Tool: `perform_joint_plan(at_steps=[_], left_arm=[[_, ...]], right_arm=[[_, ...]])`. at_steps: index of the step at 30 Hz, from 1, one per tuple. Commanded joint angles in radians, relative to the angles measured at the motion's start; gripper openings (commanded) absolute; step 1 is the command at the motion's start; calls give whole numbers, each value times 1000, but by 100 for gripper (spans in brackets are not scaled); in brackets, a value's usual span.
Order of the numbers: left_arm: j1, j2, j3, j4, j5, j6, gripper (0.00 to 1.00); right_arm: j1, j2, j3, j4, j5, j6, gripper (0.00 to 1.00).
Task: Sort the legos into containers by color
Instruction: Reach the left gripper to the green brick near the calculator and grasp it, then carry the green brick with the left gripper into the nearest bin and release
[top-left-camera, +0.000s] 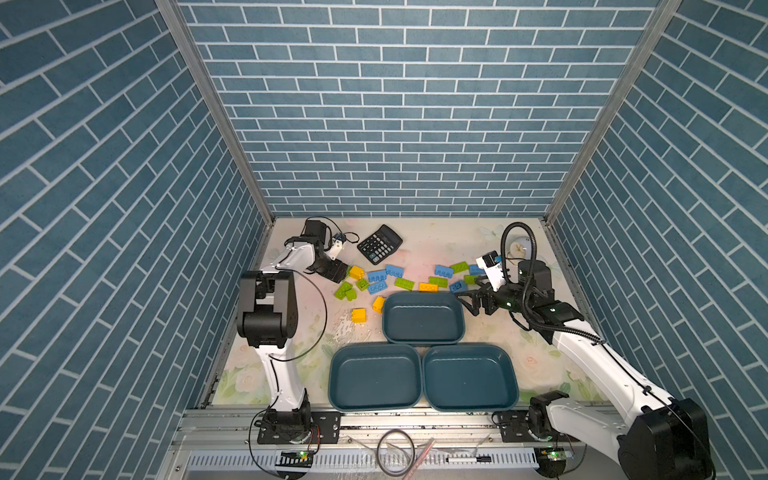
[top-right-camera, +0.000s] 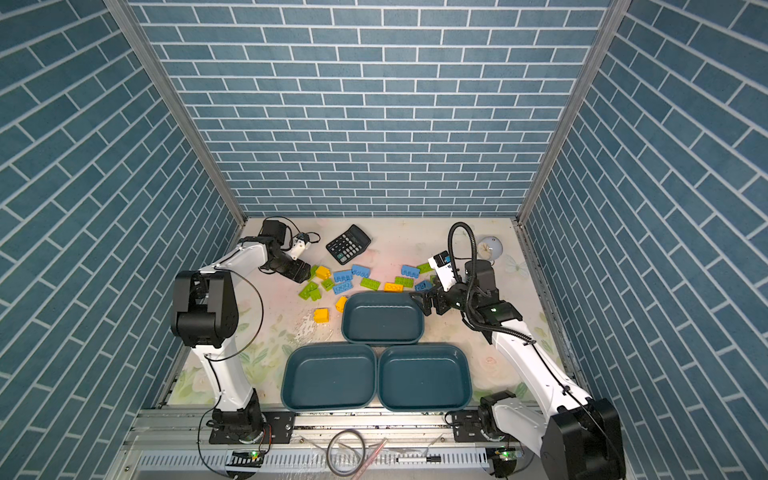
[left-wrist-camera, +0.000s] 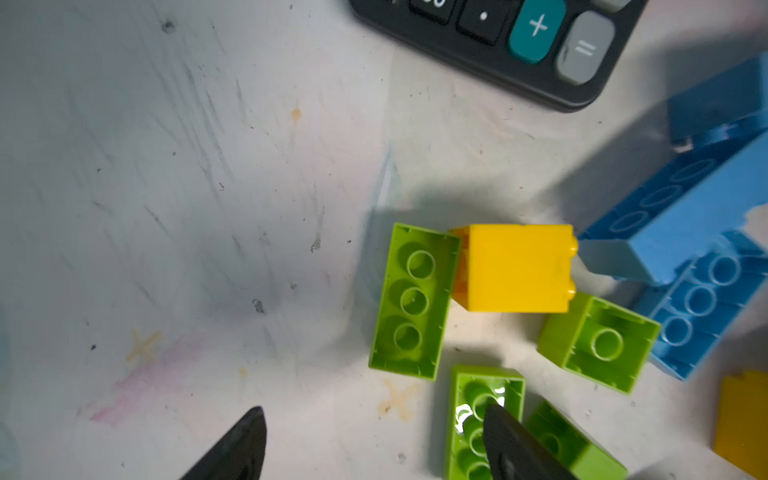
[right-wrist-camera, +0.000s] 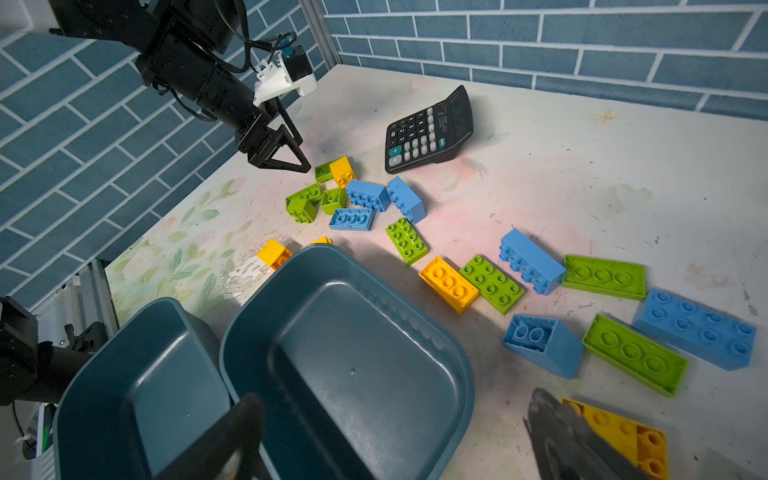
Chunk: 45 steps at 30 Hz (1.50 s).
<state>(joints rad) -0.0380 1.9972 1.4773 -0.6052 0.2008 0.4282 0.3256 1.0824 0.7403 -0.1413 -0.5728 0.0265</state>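
We find the legos (top-left-camera: 404, 284) all lying on the counter (top-left-camera: 457, 241). They are strewn in a band across its far half, between the black calculator (top-left-camera: 379, 244) on the far side and the dark teal trays (top-right-camera: 382, 318) on the near side. The far tray (top-left-camera: 422, 322) sits in the middle of the counter. The near left tray (top-left-camera: 374, 380) and the near right tray (top-left-camera: 469, 378) stand side by side, touching, just in front of it. A stray yellow brick (top-left-camera: 359, 315) lies near the far tray's left side, apart from the band.

Our left fingers (left-wrist-camera: 245, 440) stand spread at the left end of the band and pinch nothing. In the left wrist view bare counter shows between them, and one finger overlaps a lime oblong brick (left-wrist-camera: 469, 390) lying hollow side up. Just beyond it a yellow square brick (left-wrist-camera: 515, 268) lies on its side, touching a second lime oblong brick (left-wrist-camera: 411, 301), also hollow side up. A lime square brick (left-wrist-camera: 598, 343), upturned as well, lies just beside the yellow one.

Our right fingers (right-wrist-camera: 561, 436) are spread wide and empty, hovering at the far right corner of the far tray. In the right wrist view one finger shows over the tray and the other over a yellow oblong brick (right-wrist-camera: 615, 432) lying studs up on the counter. It does not touch that brick.
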Motion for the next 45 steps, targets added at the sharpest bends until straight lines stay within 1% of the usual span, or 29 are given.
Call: perform_joint_plan(at_steps=[1, 6, 10, 13, 19, 22, 26, 29, 32, 34, 37, 39, 45], left_arm=[[-22, 63, 67, -57, -20, 37, 80], [-52, 122, 108, -53, -32, 55, 79], [-61, 178, 172, -83, -42, 51, 74], [-66, 202, 205, -94, -54, 55, 66], [-71, 242, 253, -143, -43, 56, 47], [-71, 253, 265, -169, -37, 62, 40], [-70, 242, 253, -184, -38, 56, 35], [-71, 197, 260, -190, -56, 41, 33], [-70, 149, 302, -246, -86, 20, 33], [-71, 100, 307, -269, -85, -7, 33], [-71, 7, 282, -313, -71, -97, 33], [-81, -70, 226, -322, -60, -172, 33], [-176, -325, 20, -364, -49, -416, 35]], right_arm=[[6, 8, 27, -31, 8, 5, 99], [7, 27, 40, -72, 16, -24, 99], [6, 26, 42, -91, 30, -28, 99], [6, 22, 41, -108, 37, -36, 99], [6, 6, 35, -130, 56, -42, 99], [6, 1, 33, -138, 62, -45, 99], [6, -3, 33, -142, 65, -46, 99], [6, -7, 33, -140, 86, -49, 99], [4, -1, 32, -124, 91, -48, 99], [5, 13, 34, -109, 88, -46, 99], [4, 39, 42, -91, 70, -48, 99], [5, 52, 44, -71, 64, -45, 99], [5, 101, 57, -26, 3, -19, 99]])
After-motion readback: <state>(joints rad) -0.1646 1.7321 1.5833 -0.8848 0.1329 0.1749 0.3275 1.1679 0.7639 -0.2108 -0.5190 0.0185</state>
